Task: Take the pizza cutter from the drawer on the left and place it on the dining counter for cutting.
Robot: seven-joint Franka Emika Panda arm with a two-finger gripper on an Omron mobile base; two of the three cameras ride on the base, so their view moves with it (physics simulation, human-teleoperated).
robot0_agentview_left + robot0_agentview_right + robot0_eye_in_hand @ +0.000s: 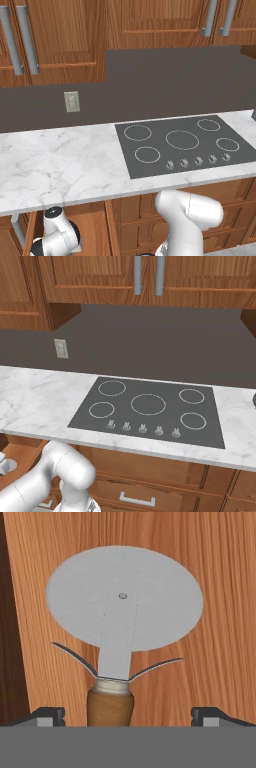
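Note:
In the hand view the pizza cutter [122, 607] lies flat on the plain wood floor of the drawer [220, 587]. Its round silver-grey wheel points away from me, and the short brown handle [110, 707] reaches back toward the hand. My gripper [127, 717] is open. Its two dark fingertips [48, 716] stand wide apart on either side of the handle without touching it. In the left base view the arm's wrist [57, 235] reaches down into the open drawer [92, 230] below the counter's left end. The dining counter is out of view.
A marble counter [60, 160] with a black cooktop [182, 142] runs across just above the drawer. Its front edge is behind the arm. Wooden upper cabinets [100, 276] hang above, and closed drawers [135, 496] sit under the cooktop. A dark drawer wall [7, 637] borders the cutter's left.

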